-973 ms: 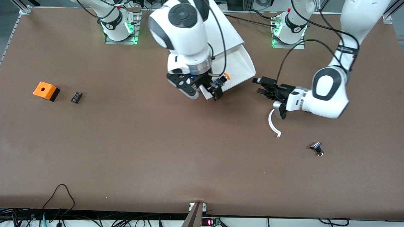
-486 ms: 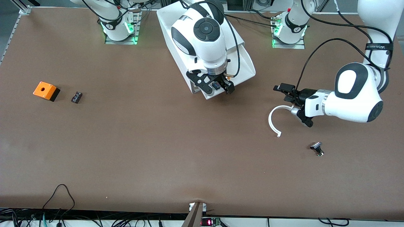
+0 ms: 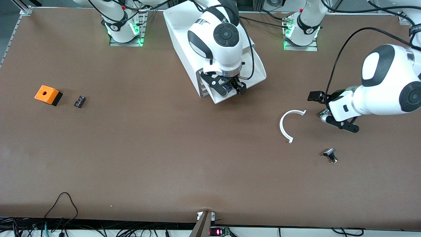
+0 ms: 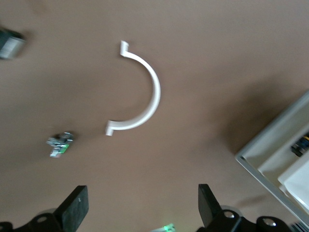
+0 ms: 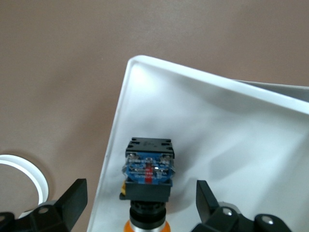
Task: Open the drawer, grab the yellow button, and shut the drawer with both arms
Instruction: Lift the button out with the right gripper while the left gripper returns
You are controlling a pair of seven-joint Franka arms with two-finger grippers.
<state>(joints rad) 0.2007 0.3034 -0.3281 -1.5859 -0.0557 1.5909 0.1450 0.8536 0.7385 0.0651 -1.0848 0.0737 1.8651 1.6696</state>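
Note:
The drawer (image 3: pixel 260 70) stands pulled out of the white cabinet (image 3: pixel 177 29). The right gripper (image 3: pixel 227 89) hangs over the drawer's front corner and hides most of the button in the front view. In the right wrist view the button (image 5: pixel 147 176) lies on the drawer floor (image 5: pixel 217 125), blue and black body with the orange cap toward the wrist. The right gripper (image 5: pixel 141 205) is open, one finger on each side of the button with a gap to it. The left gripper (image 3: pixel 329 112) is open and empty over the table at the left arm's end, shown in its wrist view (image 4: pixel 140 208).
A white C-shaped strip (image 3: pixel 285 126) lies between the drawer and the left gripper, also in the left wrist view (image 4: pixel 145 96). A small black and silver part (image 3: pixel 330 155) lies nearer the camera. An orange box (image 3: pixel 47 94) and a black block (image 3: pixel 80 101) lie at the right arm's end.
The left gripper has drawn away from the drawer toward the left arm's end of the table. The right gripper has shifted over the open drawer and now straddles the button.

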